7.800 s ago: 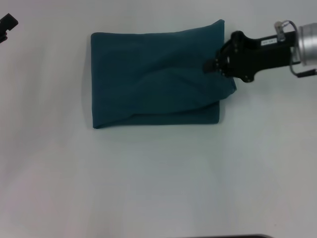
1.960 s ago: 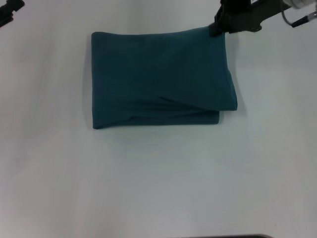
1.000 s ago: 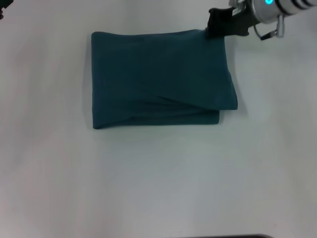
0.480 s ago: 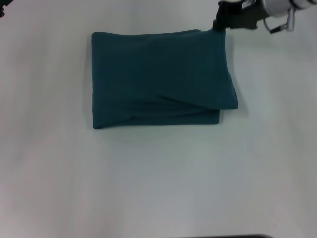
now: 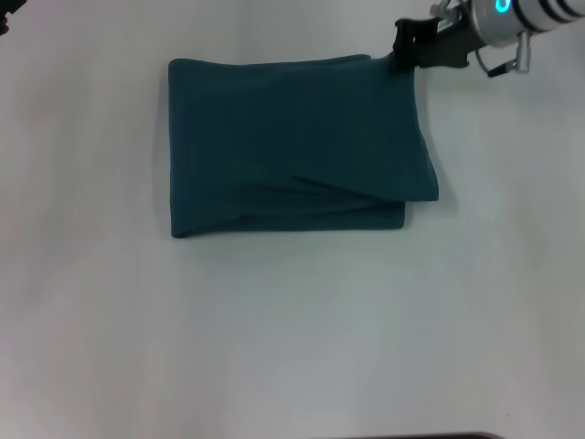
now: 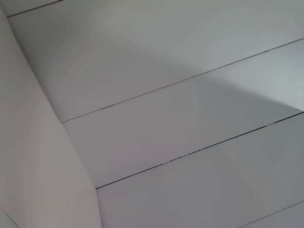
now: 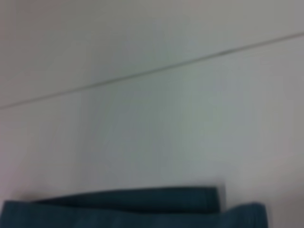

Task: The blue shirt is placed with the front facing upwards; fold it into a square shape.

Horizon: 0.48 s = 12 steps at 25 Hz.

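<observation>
The blue shirt [image 5: 292, 146] lies folded into a rough rectangle on the white table, plain teal side up. Its top layer overhangs the lower one at the near right corner, with a diagonal crease above the near edge. My right gripper [image 5: 404, 53] is at the shirt's far right corner, touching the cloth edge; its silver wrist [image 5: 512, 18] reaches in from the right. In the right wrist view a strip of the blue shirt [image 7: 133, 209] shows along one border. Only a dark sliver of my left gripper [image 5: 5, 13] shows at the far left.
The white table [image 5: 292, 338] surrounds the shirt on all sides. A dark edge [image 5: 411, 436] runs along the near border of the head view. The left wrist view shows only pale panelled surface [image 6: 190, 118] with thin seams.
Since 7.8 s ago the right gripper went from the shirt's right edge to its far right corner, and the raised corner there now lies flatter. Over the last second it only shifted slightly.
</observation>
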Tool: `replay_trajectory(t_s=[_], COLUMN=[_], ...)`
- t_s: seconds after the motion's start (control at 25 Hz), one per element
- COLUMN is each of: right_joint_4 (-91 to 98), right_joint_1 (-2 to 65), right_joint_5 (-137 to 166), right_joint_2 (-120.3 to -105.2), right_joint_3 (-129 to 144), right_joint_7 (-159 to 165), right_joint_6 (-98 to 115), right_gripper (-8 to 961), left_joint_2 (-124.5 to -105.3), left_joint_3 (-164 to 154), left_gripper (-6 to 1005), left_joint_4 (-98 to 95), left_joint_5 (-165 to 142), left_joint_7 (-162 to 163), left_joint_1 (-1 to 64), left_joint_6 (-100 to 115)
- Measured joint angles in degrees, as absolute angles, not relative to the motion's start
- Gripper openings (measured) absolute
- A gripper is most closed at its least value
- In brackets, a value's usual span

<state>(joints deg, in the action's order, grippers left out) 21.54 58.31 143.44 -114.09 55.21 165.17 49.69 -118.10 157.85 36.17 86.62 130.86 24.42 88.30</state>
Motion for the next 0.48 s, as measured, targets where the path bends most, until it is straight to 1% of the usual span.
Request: replay_trajectory(t_s=[0.12,0.28,0.36,0.4,0.48], right_joint_4=[20.71,22.94,27.57,32.00,43.21], right_joint_1=[58.19,57.58,56.27,54.84,50.80], right_joint_5=[143.45,143.43,142.56,141.49,138.27], right_joint_2=[-114.27,-113.76,-113.74,-114.10,-115.45], right_joint_3=[56.03,55.80,55.66,55.60,55.40], right_joint_7=[165.55,165.73,164.97,163.91,160.15], right_joint_6=[49.03,51.52,55.62,58.88,65.08], right_gripper=[15,15,15,15,15], left_joint_2=[-118.11,-118.13,-118.09,-118.03,-117.75], left_joint_3=[157.85,157.84,157.84,157.82,157.54], left_gripper=[950,950,951,951,951], left_joint_4=[36.22,36.21,36.20,36.26,36.39], left_joint_5=[86.58,86.34,86.32,86.31,86.29], left_joint_7=[130.90,130.77,130.65,130.58,130.47], left_joint_1=[24.50,24.67,24.69,24.67,24.47], left_joint_6=[88.28,88.38,88.43,88.55,89.04])
